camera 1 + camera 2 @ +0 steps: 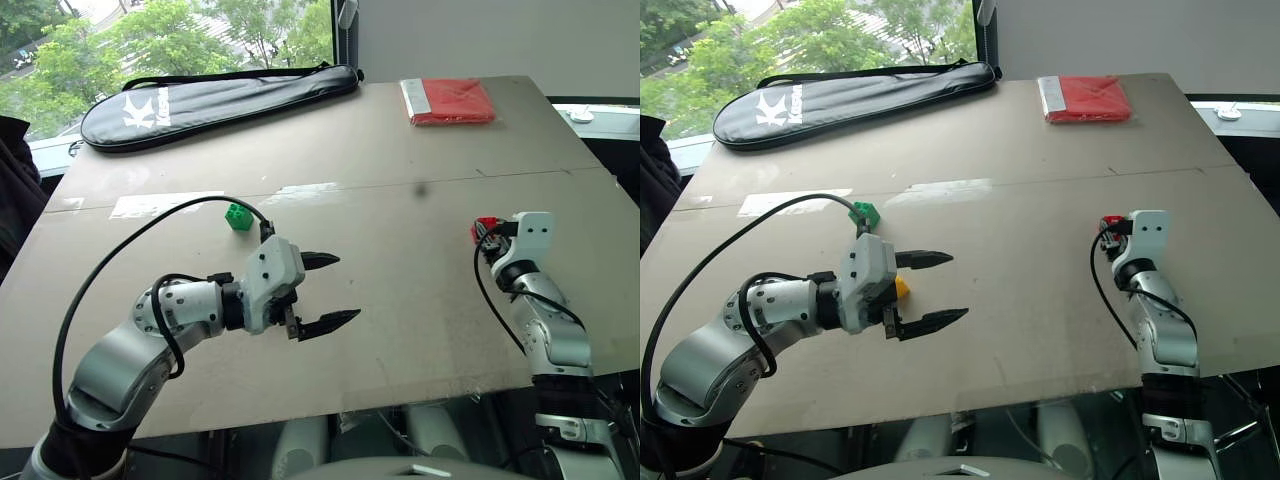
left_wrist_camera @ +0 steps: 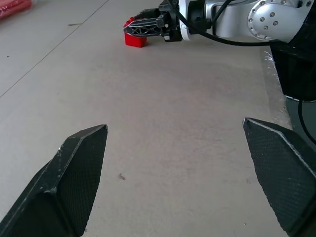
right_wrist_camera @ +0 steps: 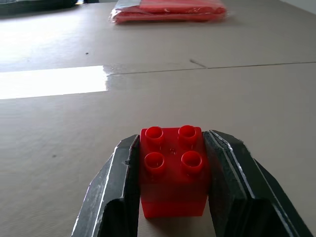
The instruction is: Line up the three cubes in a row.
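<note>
Bare tabletop point(image 1: 400, 300) is seen between the arms, with open room to travel leftward. Out left, the green cube point(image 1: 238, 216) sits just beyond the left gripper point(image 1: 330, 292), whose fingers are spread wide and empty; the yellow cube point(image 1: 902, 287) is tucked just behind them. Over on the right, the red cube point(image 3: 172, 170) is pinched studs-up in the right gripper point(image 3: 172, 173), well apart from the other two, near the right edge.
</note>
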Motion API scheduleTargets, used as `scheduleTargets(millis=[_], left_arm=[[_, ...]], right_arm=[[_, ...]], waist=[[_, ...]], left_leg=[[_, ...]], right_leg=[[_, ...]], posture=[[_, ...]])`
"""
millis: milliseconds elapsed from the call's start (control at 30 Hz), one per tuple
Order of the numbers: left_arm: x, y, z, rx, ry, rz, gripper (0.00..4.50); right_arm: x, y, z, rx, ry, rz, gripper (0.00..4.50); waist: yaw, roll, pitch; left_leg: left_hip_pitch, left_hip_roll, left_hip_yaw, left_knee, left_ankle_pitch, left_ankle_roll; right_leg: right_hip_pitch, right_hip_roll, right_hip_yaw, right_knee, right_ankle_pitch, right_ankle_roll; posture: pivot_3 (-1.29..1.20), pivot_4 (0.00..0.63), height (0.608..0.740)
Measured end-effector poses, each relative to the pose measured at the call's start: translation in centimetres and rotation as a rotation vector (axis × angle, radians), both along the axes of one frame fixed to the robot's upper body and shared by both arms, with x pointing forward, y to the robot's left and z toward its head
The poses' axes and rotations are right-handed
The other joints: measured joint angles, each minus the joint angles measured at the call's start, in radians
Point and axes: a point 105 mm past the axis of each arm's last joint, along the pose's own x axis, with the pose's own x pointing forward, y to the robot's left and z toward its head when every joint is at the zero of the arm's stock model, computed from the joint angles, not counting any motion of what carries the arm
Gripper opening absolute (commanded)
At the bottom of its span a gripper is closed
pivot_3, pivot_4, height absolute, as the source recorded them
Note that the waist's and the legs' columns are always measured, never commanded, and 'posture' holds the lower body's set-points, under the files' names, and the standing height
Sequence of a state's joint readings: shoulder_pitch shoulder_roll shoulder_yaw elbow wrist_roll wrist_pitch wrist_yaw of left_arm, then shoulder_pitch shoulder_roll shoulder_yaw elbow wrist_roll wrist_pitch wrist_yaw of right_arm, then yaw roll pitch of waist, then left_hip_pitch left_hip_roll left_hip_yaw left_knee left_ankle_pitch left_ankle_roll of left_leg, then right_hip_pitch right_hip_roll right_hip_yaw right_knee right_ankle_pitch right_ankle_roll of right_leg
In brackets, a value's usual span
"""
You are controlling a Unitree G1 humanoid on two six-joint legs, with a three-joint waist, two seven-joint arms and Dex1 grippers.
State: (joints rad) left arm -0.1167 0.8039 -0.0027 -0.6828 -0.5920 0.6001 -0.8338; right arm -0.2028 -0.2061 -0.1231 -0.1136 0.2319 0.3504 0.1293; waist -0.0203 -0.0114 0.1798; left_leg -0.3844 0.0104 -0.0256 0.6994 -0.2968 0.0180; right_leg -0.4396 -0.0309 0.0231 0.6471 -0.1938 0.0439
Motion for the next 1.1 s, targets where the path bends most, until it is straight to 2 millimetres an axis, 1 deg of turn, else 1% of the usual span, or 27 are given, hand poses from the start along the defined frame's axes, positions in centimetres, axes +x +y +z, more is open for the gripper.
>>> scheduleTargets(millis=[67, 133, 167, 233, 300, 533, 567, 667, 700, 733, 867, 933, 1000, 1067, 1100], left_arm=[[0.2, 0.3, 0.0, 0.006, 0.001, 0.006, 4.5], [0.3, 0.6, 0.1, 0.014, 0.003, 0.007, 4.5], [0.5, 0.8, 0.1, 0.02, 0.007, 0.006, 4.5], [0.7, 1.0, 0.3, 0.023, 0.001, 0.01, 4.5], [0.8, 1.1, 0.6, 0.026, -0.01, 0.005, 4.5], [0.8, 1.3, 0.4, 0.031, 0.007, -0.011, 4.5], [0.8, 1.3, 0.4, 0.031, 0.007, -0.015, 4.5], [0.7, 1.3, 0.4, 0.031, 0.01, -0.023, 4.5], [0.8, 1.3, 0.3, 0.031, 0.013, -0.022, 4.5], [0.8, 1.4, 0.3, 0.031, 0.014, -0.021, 4.5], [0.5, 1.6, -0.2, 0.032, 0.034, -0.019, 4.5], [0.3, 2.1, -0.9, 0.028, 0.058, 0.007, 4.5], [0.1, 2.9, -1.4, 0.025, 0.077, 0.054, 4.5], [0.1, 3.4, -1.6, 0.012, 0.074, 0.099, 4.5], [0.3, 3.7, -1.3, -0.043, 0.047, 0.164, 4.5]], right_arm=[[-1.0, 2.6, -0.1, 0.012, 0.023, 0.062, 1.28], [-1.8, 4.1, -0.3, 0.015, 0.044, 0.088, 1.28], [-2.5, 5.1, -0.3, 0.009, 0.056, 0.1, 1.28], [-3.2, 6.2, -0.4, 0.003, 0.07, 0.117, 1.28], [-3.5, 6.7, -0.4, -0.022, 0.081, 0.121, 1.28], [-3.5, 6.6, -0.3, -0.022, 0.087, 0.068, 1.28], [-3.5, 6.7, -0.3, -0.019, 0.088, 0.068, 2.28], [-3.6, 6.7, -0.8, -0.019, 0.114, 0.071, 3.53], [-3.7, 6.7, -1.0, -0.018, 0.121, 0.073, 4.12], [-3.7, 6.7, -1.1, -0.019, 0.125, 0.075, 4.47], [-3.7, 6.4, -1.1, -0.033, 0.126, 0.08, 4.47], [-3.7, 6.0, -0.9, -0.067, 0.114, 0.098, 4.47], [-3.9, 5.7, -0.2, -0.088, 0.085, 0.126, 4.47], [-4.1, 5.8, 0.7, -0.09, 0.046, 0.165, 4.47], [-4.7, 6.1, 1.5, -0.1, 0.011, 0.232, 4.47]], waist=[[0.0, 0.0, 0.0], [0.001, 0.0, 0.0], [0.003, 0.0, 0.0], [0.003, 0.0, 0.0], [0.003, 0.0, 0.0], [0.003, 0.0, 0.0], [0.003, 0.0, 0.0], [0.003, 0.0, 0.0], [0.003, 0.0, 0.0], [0.002, 0.0, 0.0], [0.001, 0.0, 0.0], [0.0, 0.0, 0.0], [0.0, 0.0, 0.0], [0.0, 0.0, 0.0], [0.001, 0.0, 0.001]], left_leg=[[0.0, 0.0, 0.0, 0.0, 0.0, 0.0], [0.0, 0.0, 0.0, 0.0, 0.0, 0.0], [-0.001, 0.0, 0.0, 0.0, 0.0, 0.0], [-0.001, 0.0, 0.0, 0.0, 0.0, 0.0], [-0.001, 0.0, 0.0, 0.0, 0.0, 0.0], [-0.001, 0.0, 0.0, 0.0, 0.0, 0.0], [-0.001, 0.0, 0.0, 0.0, 0.0, 0.0], [-0.001, 0.0, 0.0, 0.0, 0.0, 0.0], [-0.001, 0.0, 0.0, 0.0, 0.0, 0.0], [-0.001, 0.0, 0.0, 0.0, 0.0, 0.0], [-0.001, 0.0, 0.0, 0.0, 0.0, 0.0], [-0.002, 0.0, 0.0, 0.0, 0.0, 0.0], [-0.003, 0.0, 0.0, 0.0, 0.0, 0.0], [-0.003, 0.0, 0.0, 0.0, 0.0, 0.0], [-0.003, 0.0, -0.001, 0.0, 0.0, 0.0]], right_leg=[[0.0, 0.0, 0.0, 0.0, 0.0, 0.0], [0.0, 0.0, 0.0, 0.0, 0.0, 0.0], [0.0, 0.0, -0.001, 0.0, 0.0, 0.0], [0.0, -0.001, -0.001, -0.001, 0.0, 0.0], [0.0, -0.001, 0.0, -0.001, 0.0, 0.0], [0.0, -0.001, -0.001, -0.001, 0.0, 0.0], [0.0, -0.001, -0.001, -0.001, 0.0, 0.0], [0.0, -0.001, -0.001, -0.001, 0.0, 0.0], [-0.001, -0.001, -0.001, -0.001, 0.0, 0.0], [-0.001, -0.001, -0.001, -0.001, 0.0, 0.0], [-0.001, -0.001, -0.001, -0.001, 0.0, 0.0], [-0.001, -0.001, -0.001, -0.001, 0.0, 0.0], [-0.003, -0.001, 0.0, -0.001, 0.0, 0.0], [-0.003, -0.001, -0.001, -0.001, 0.0, 0.0], [-0.003, -0.001, -0.001, -0.001, 0.0, 0.0]], posture=[[0.0, 0.15, 0.701], [0.0, 0.15, 0.701], [0.0, 0.15, 0.701], [0.0, 0.15, 0.701], [0.0, 0.15, 0.701], [0.0, 0.15, 0.701], [0.0, 0.15, 0.701], [0.0, 0.15, 0.701], [0.0, 0.15, 0.701], [0.0, 0.15, 0.701], [0.0, 0.15, 0.701], [0.0, 0.15, 0.701], [0.0, 0.15, 0.701], [0.0, 0.15, 0.701], [0.0, 0.15, 0.701]])
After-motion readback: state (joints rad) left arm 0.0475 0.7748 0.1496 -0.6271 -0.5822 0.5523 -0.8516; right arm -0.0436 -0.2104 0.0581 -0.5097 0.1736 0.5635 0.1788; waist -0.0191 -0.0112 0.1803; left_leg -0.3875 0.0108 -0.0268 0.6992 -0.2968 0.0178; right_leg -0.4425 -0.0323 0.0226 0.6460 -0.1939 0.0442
